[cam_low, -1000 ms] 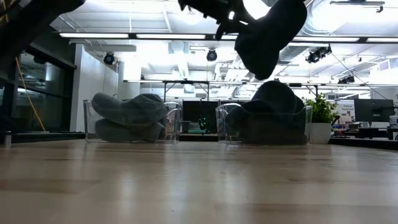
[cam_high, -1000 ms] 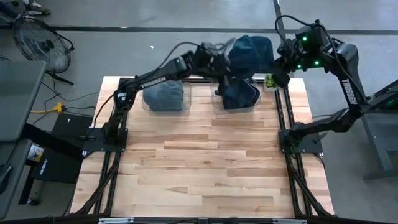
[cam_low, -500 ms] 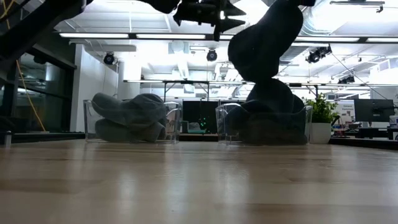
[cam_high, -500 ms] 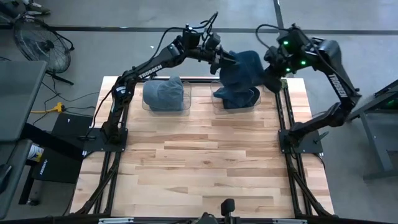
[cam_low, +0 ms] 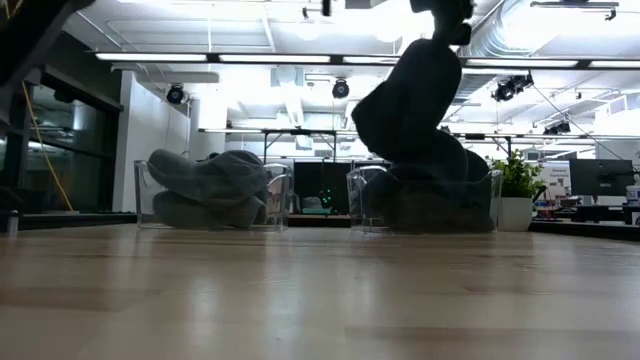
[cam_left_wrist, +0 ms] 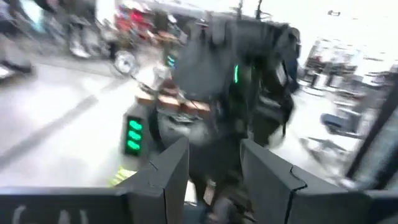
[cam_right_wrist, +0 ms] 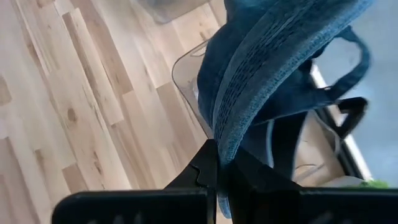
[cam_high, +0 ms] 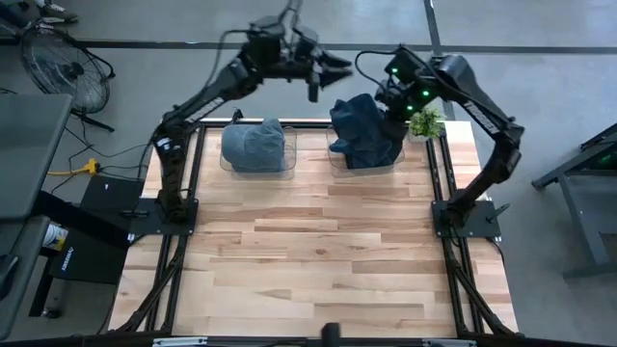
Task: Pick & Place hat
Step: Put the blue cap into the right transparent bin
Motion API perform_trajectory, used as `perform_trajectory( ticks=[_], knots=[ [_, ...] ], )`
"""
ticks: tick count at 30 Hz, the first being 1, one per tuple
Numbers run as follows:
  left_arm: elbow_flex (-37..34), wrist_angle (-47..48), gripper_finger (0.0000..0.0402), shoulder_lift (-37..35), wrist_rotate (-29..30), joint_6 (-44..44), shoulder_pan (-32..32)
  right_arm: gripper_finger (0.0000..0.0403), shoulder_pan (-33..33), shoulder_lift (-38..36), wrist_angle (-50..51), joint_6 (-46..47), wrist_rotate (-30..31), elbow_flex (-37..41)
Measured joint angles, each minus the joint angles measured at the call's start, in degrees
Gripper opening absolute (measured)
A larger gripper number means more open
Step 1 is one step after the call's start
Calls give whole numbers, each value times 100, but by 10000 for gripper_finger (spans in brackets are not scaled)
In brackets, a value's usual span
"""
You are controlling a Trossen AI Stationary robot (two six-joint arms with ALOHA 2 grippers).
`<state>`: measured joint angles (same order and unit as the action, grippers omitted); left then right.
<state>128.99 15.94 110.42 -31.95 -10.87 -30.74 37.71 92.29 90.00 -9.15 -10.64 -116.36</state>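
Left hand (cam_high: 323, 72) pulled back, half-open, empty; right hand (cam_right_wrist: 217, 171) pinches blue hat (cam_right_wrist: 273, 68) brim, clearest from wrist.

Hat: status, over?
Right tool shut on hat, hat hanging over right bin. Left tool open, empty, raised beyond the table's far edge. Left bin holds another hat. Nothing blocking.

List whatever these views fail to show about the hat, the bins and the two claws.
- Hat pinched by the right claw: the high view does not show whether its lower edge touches the right bin; the low view leaves it unclear.
- Left claw: motion blur in its wrist view smears what lies beyond its fingers.
- Left bin: how many hats it holds is unclear; they bunch together.
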Motion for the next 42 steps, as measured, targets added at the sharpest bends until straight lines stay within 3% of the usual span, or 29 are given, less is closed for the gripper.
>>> perform_trajectory(
  ticks=[8, 12, 14, 23, 30, 42],
  knots=[
    [7, 1295, 142, -887, 838, 801, -79, 5, 17, 450, -20, 146, -440, 137],
    [-5, 1978, 142, -1095, 1382, 1080, -115, 5, 73, 448, 0, 164, -814, 878],
    [-6, 2135, 142, -1114, 1491, 1102, -116, 5, 109, 426, -60, 175, -551, 1325],
    [-11, 2339, 142, -1107, 1170, 1107, -189, 5, 279, 399, -1055, 413, -172, 2379],
    [-11, 2314, 142, -1107, 958, 1105, -188, 6, 280, 398, -1877, 427, 413, 2428],
    [-11, 2326, 142, -1105, 390, 1036, -188, 5, 271, 382, -2047, 424, 511, 2336]
  ],
)
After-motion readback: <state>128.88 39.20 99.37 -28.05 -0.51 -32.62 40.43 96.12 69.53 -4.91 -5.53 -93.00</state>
